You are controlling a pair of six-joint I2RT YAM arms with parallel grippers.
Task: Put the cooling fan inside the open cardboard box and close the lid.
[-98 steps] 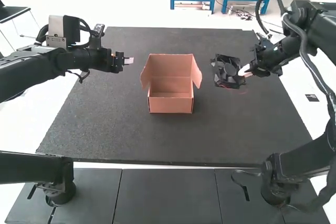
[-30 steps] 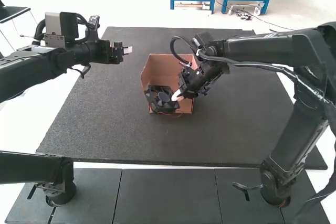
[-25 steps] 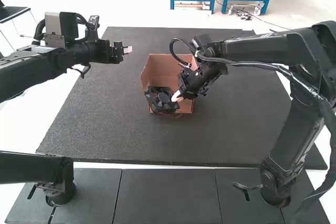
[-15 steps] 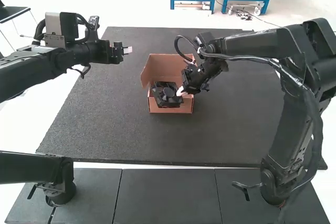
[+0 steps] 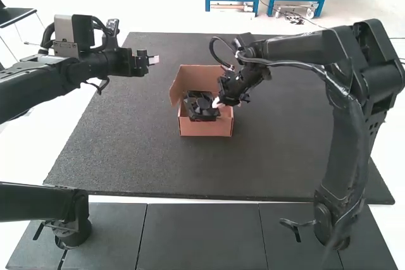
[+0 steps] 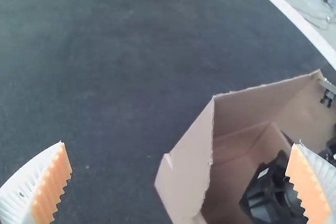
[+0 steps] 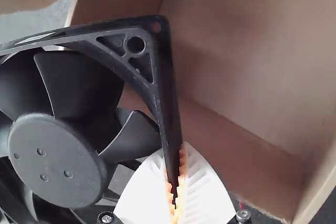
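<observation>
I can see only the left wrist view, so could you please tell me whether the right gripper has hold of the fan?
Observer: Yes, the right gripper is shut on the cooling fan, pinching one edge of its frame.
Operator: Is the whole fan inside the box?
Observer: From above it sits within the walls of the cardboard box, near the rim; I cannot tell whether it touches the bottom.
Operator: And where is my own arm?
Observer: The left gripper hangs to the left of the box and farther back, apart from it.
</observation>
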